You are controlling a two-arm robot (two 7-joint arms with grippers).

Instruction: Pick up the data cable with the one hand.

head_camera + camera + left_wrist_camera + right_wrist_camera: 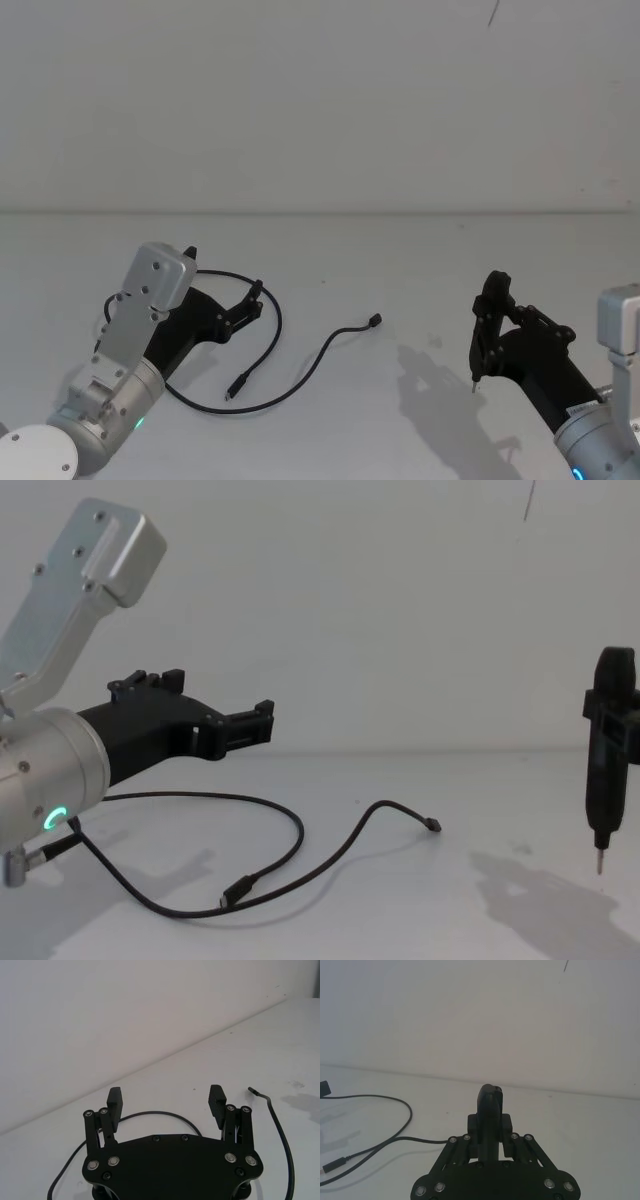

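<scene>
hovering at the lower left of the head view, the left gripper has its fingers spread wide with nothing between them. in the chest view the left gripper hangs above the table at the left of the frame. the data cable lies loose on the table, left of centre. one strand loops out from under that gripper and curls back to a plug near the lower middle. the other strand sweeps right to a plug near mid-frame. seen from the chest, the data cable lies flat, below and just ahead of the released fingers, untouched.

the wide spread and forward reach look like a set-up for coming down over the loop. in the left wrist view the data cable crosses the gap of the left gripper. so thin a cable will likely need the pads right down at the table to catch it.

the right gripper is parked at the lower right, well apart from the cable. in its own wrist view the right gripper is clenched on a black pen-like tool. it is probably set aside because one arm does the work.

a green ring glows on the left arm. a small label on the right arm is too small to read, and no other writing or brand can be made out.
</scene>
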